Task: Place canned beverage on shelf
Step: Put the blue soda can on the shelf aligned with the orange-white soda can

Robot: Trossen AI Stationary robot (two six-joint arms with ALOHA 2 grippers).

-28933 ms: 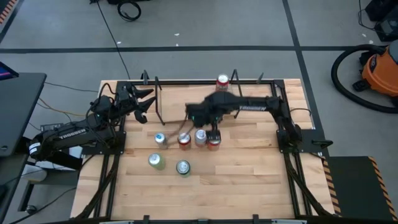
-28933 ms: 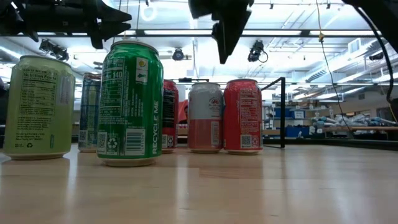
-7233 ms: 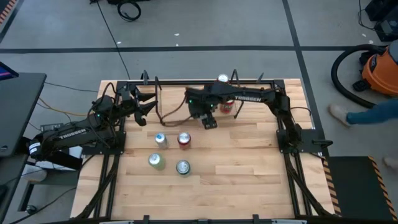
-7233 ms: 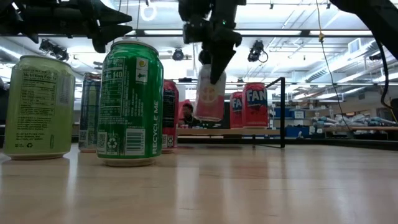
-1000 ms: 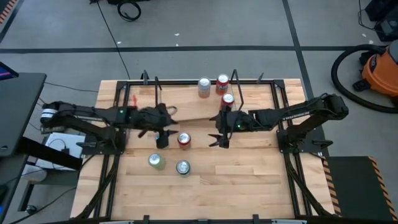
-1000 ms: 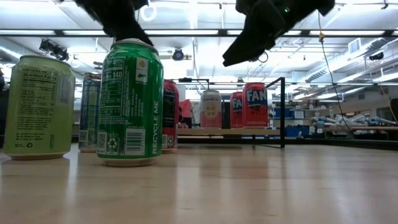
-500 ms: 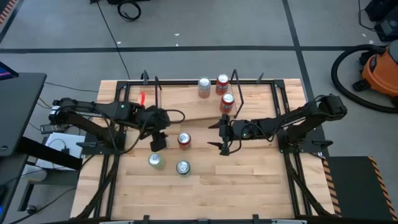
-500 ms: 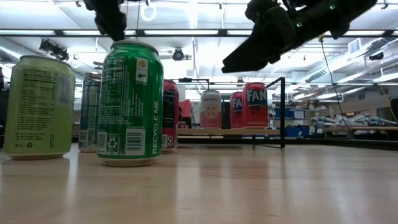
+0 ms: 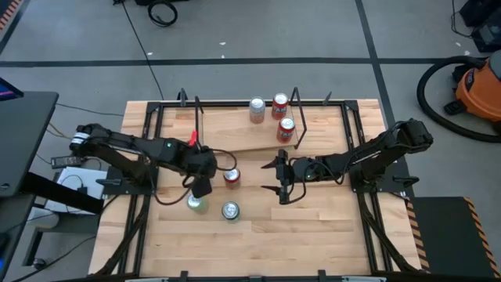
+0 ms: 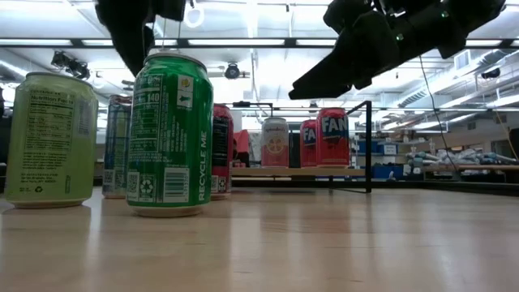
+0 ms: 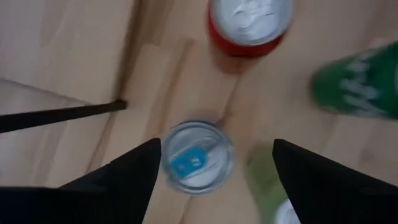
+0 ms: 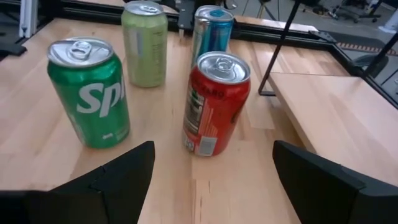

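Note:
The shelf (image 9: 243,135), a pale board with black rod uprights, carries three cans (image 9: 280,104) at its right end. Four cans stand on the table: a silver-topped blue one (image 11: 198,155), a red one (image 9: 231,177), a pale green one (image 9: 196,204) and a green one (image 9: 230,210). My left gripper (image 9: 201,186) hangs open above the blue can, fingers pointing down on either side of its top, apart from it (image 11: 216,149). My right gripper (image 9: 282,178) is open and empty to the right of the red can, pointing at the cans (image 12: 213,149).
A black frame (image 9: 235,103) runs along the table's far edge behind the shelf. In the low view the green can (image 10: 170,134) and the pale green can (image 10: 50,138) stand nearest. Bare tabletop (image 9: 313,227) lies toward the near right.
My left gripper has gone toward the table's near edge, from beside the shelf's end to above the blue can. My right gripper has gone a little toward the near edge, still open.

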